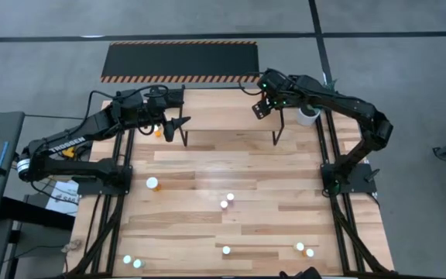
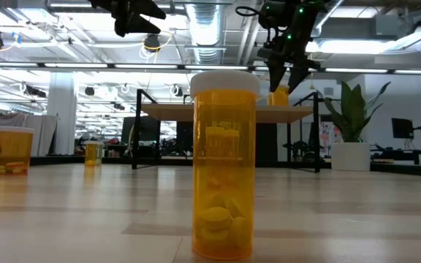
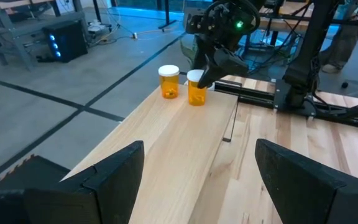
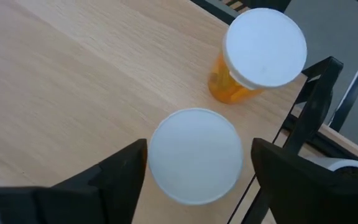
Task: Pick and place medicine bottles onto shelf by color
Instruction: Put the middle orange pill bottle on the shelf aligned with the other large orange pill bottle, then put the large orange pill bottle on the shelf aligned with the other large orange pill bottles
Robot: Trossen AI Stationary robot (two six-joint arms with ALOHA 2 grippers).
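Now the right gripper [image 4: 194, 165] is hanging over the shelf [image 3: 185, 134] at its right end, its jaws wide around an orange bottle [image 4: 194, 155] standing beside a second orange bottle [image 4: 253, 59], grouping like colors. The left gripper [image 3: 197, 165] is waiting wide open and empty over the shelf's left end.

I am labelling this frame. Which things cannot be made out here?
- Shelf, high view: the right claw hides both bottles standing on it.
- Bottles near the table's front edge, high view: too small to tell body colour.
- Bottle under the right claw, right wrist view: its own cap hides the body.
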